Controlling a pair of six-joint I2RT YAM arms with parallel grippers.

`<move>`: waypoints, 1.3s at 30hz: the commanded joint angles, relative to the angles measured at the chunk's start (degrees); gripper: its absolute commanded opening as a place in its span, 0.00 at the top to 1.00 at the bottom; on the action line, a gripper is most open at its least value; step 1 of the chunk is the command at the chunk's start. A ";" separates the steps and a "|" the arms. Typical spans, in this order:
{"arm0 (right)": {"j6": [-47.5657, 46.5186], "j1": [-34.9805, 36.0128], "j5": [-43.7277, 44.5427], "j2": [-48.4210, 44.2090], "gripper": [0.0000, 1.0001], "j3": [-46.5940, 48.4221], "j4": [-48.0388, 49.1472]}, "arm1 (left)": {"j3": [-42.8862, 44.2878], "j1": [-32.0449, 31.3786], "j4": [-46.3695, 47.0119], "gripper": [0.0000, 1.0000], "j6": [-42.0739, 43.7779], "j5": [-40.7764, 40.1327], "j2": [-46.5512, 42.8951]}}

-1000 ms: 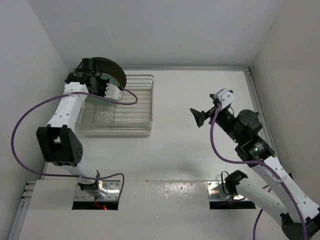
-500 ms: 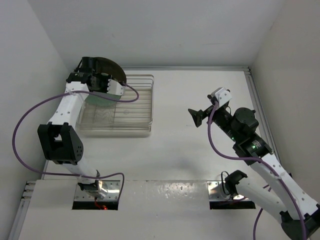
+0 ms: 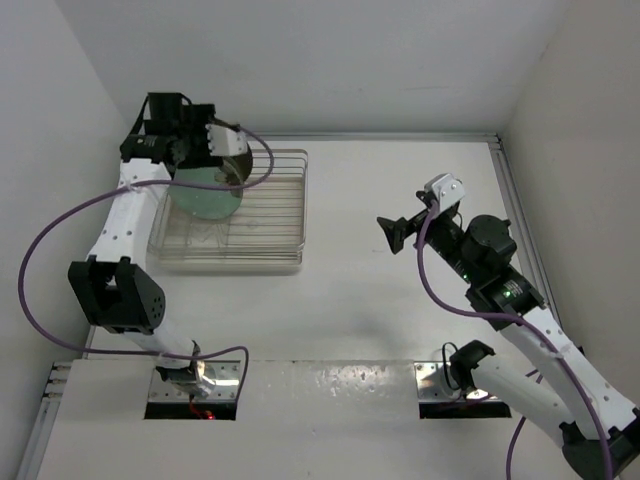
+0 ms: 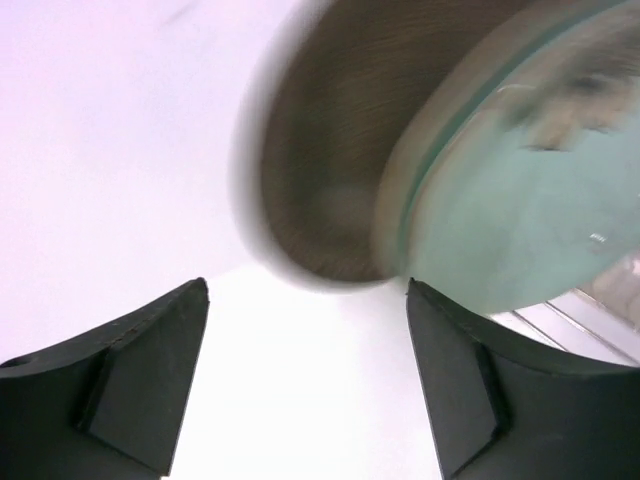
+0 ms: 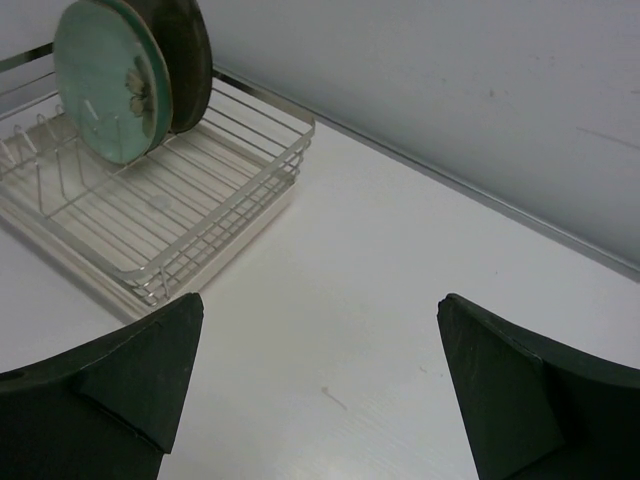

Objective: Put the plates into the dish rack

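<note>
Dark brown plate (image 5: 190,50) — mint green plate (image 5: 108,85), brown flower motif; silver dish rack (image 5: 240,205).

We find the mint plate (image 5: 110,80) and brown plate (image 5: 187,55) upright at the far left end of the dish rack (image 3: 232,256), near the side wall (image 3: 60,150); remaining prongs (image 5: 40,140) and the table (image 3: 360,200) beside it lie open.

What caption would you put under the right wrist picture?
The open right gripper faces the dish rack, where a mint green plate and a dark brown plate stand upright.
</note>
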 commanded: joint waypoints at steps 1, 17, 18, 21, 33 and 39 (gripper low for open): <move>3.98 -1.19 5.75 1.20 0.00 0.88 -1.27 | 8.40 2.46 2.80 0.12 -24.47 -6.68 -6.81; 28.68 -15.43 12.18 15.79 0.00 -0.26 -15.95 | -34.72 28.56 11.84 0.05 -69.76 -21.99 -23.07; 30.17 -15.61 13.14 16.40 0.00 -0.09 -16.48 | -37.27 28.57 12.98 0.05 -68.95 -23.48 -24.47; 31.41 -15.52 14.37 17.19 0.00 1.05 -20.43 | -44.40 28.57 15.80 0.05 -69.47 -24.54 -26.24; 30.53 -15.52 16.66 14.12 0.00 -0.70 -21.66 | -52.33 28.57 18.88 0.05 -71.85 -13.38 -29.76; 30.88 -15.52 16.31 14.48 0.00 -0.09 -22.28 | -51.80 28.57 18.88 0.05 -72.37 -11.54 -28.70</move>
